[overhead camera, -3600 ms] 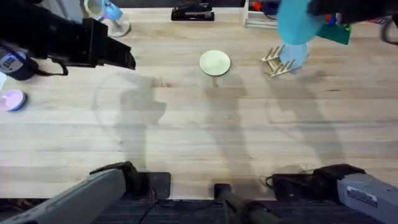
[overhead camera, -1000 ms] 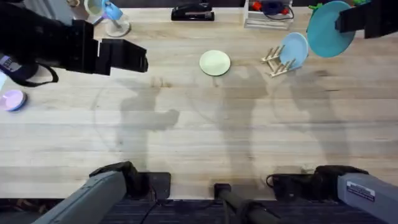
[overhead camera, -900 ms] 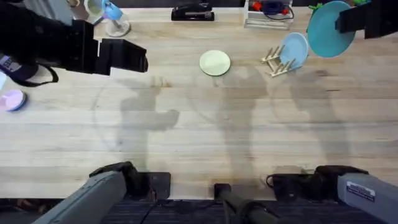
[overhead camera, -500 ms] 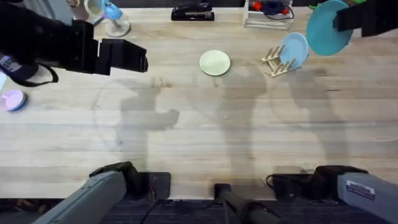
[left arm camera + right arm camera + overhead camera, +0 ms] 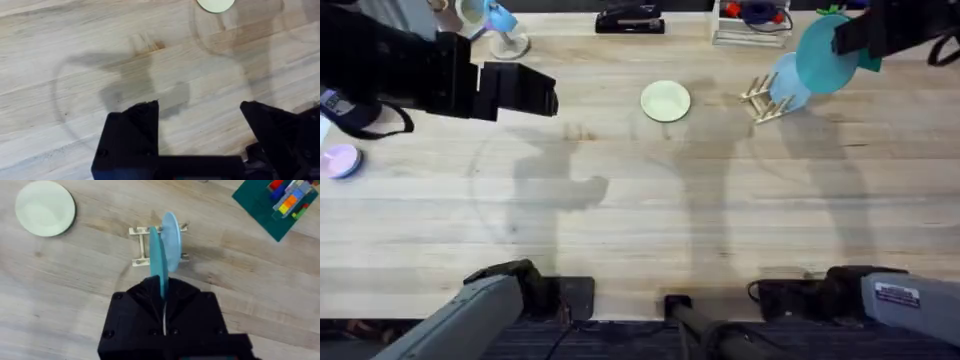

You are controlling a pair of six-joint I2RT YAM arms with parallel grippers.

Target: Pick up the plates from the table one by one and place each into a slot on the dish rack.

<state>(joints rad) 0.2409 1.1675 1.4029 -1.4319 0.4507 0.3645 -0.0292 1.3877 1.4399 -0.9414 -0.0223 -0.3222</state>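
Left gripper [image 5: 535,92]: raised over the table's left part, at about ten o'clock from the table's middle; fingers [image 5: 132,131] spread wide, holding nothing, bare wood between them in the left wrist view.

Table [image 5: 640,210]: light planks with grain, shadows of both arms across the middle.

Cream-yellow plate [image 5: 666,101]: flat on the table near the far edge, at twelve o'clock from the table's middle; well apart from the left fingers, at roughly three o'clock from them; seen in the left wrist view [image 5: 215,4] far beyond the fingertips.

Dish rack [image 5: 760,100]: small wooden dowel rack, at three o'clock from the cream-yellow plate, near but apart.

Light-blue plate [image 5: 783,84]: upright in a rack slot, partly hidden in the overhead view; in the right wrist view [image 5: 172,242] standing between the dowels.

Teal-blue plate [image 5: 823,55]: clamped on edge between the right fingers, upright, above and just beside the rack at about two o'clock from it; in the right wrist view [image 5: 156,260] seen edge-on, overlapping the light-blue plate, whether touching cannot be told.

Right gripper [image 5: 163,297]: fingers closed narrow on the teal-blue plate's rim.

Writing: white label on the right arm's base [image 5: 905,296], text too small to read.
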